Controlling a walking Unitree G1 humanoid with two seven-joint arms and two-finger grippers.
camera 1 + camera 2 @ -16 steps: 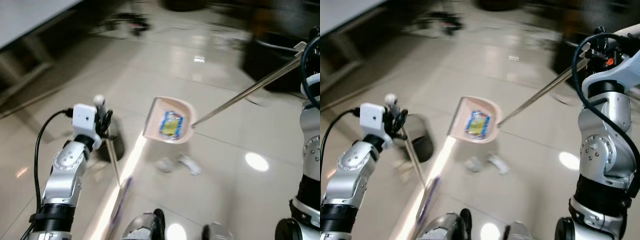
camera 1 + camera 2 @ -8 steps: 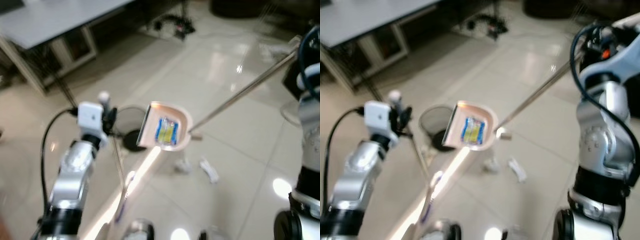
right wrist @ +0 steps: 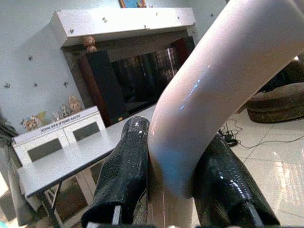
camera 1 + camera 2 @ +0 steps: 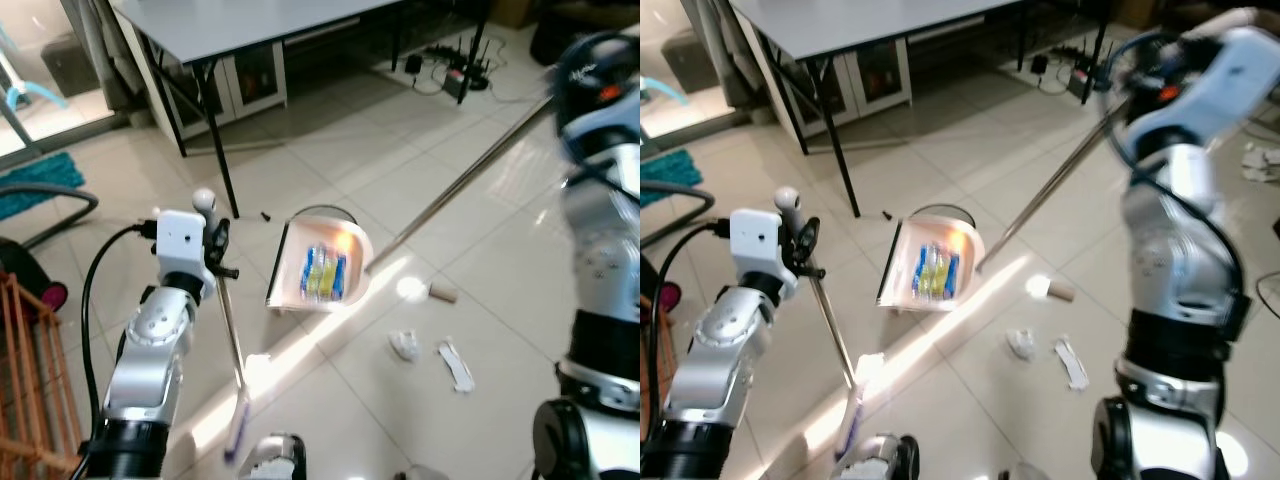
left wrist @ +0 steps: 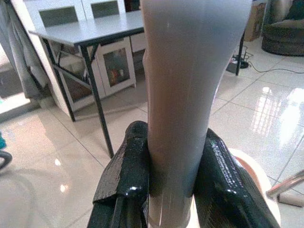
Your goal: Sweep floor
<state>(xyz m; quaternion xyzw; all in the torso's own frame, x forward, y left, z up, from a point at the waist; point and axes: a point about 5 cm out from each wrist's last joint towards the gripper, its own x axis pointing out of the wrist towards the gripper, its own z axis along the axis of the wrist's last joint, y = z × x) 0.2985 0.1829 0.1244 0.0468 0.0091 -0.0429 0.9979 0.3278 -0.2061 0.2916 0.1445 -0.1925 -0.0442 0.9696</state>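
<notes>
Right gripper [image 3: 171, 190] clamps the dustpan [image 4: 322, 266] handle, one pan raised with what looks like one wrapper [image 4: 324, 273]. Left gripper [image 5: 173, 190] pinches one broom [image 4: 232, 360]. Three scraps [image 4: 405, 345] litter glossy tiles [image 4: 340, 150] near one grey table [image 4: 220, 20].

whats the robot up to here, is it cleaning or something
Yes, it is sweeping up. The right gripper is shut on the long handle of a pink dustpan, held over a small bin with a yellow and blue wrapper lying in the pan. The left gripper is shut on the broom, whose head reaches down to the tiled floor. Some white scraps and a small cardboard tube lie on the tiles beside the pan, not yet swept.
</notes>
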